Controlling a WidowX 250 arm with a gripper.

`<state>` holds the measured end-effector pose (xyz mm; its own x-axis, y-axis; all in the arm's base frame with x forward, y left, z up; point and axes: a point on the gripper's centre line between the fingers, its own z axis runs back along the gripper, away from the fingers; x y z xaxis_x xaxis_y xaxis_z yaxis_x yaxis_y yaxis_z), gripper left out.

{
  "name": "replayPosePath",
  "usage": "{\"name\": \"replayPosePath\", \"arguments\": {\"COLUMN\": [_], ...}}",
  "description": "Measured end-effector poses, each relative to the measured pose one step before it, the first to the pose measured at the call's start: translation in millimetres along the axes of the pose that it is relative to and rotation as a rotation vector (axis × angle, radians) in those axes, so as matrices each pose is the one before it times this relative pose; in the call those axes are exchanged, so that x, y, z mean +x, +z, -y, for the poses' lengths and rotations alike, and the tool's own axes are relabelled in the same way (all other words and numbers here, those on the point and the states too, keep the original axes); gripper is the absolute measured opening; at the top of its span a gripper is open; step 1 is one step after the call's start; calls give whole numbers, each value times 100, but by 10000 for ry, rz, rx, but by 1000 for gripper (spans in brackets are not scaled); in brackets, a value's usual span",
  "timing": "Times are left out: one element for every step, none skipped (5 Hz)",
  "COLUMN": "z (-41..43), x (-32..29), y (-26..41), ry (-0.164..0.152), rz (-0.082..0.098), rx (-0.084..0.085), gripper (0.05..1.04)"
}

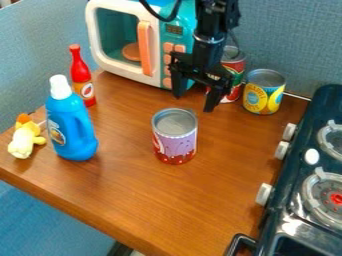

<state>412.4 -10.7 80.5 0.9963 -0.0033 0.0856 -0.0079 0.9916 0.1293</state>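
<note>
- Brown wood-grain counter [133,200] fills the middle of the view, with blue-grey fabric-like panels [294,35] rising behind it and to its left, and a blue surface [40,225] lower down past its front edge.
- A black arm [210,45] comes in from the top edge, in front of the toy microwave's right side, with the gripper [194,103] pointing down above the counter.
- The gripper is released: its two fingers stand apart, and nothing is held between them.
- Nearest in front of it, a purple-and-red can [175,140] stands upright near the middle of the counter, its grey round top facing up.
- Behind the gripper and partly hidden by it, a red can [237,67] stands upright.
- Just to the right of that one is a yellow can [263,97], also upright, with a round blue emblem on its front.
- The toy microwave [133,76] sits at the back, white and teal, with an orange handle [145,47], orange buttons [167,59] and a round orange piece [131,52] seen through its door.
- On the left, a slim red bottle [81,75] stands behind a blue bottle [71,130] with a white cap.
- Beside the blue bottle lies a small yellow toy [25,139] with an orange part on top.
- Along the right side is a dark stove [300,142] with pale knobs and round burners [330,195].
</note>
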Motion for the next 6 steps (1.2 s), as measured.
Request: {"name": "replayPosePath", "arguments": {"z": [59, 16, -498, -670, -87, 538], "x": [-152, -895, -1423, -2127, -2577, -1473], "y": [-1094, -1014, -824, 1003, 1157, 99], "ry": [210, 181, -17, -138, 14, 11], "rz": [-4, -243, -712, -197, 51, -13], "rx": [51, 14, -286, -11, -110, -415], "gripper": [1001, 1001, 1001, 1001, 1001, 1001]}}
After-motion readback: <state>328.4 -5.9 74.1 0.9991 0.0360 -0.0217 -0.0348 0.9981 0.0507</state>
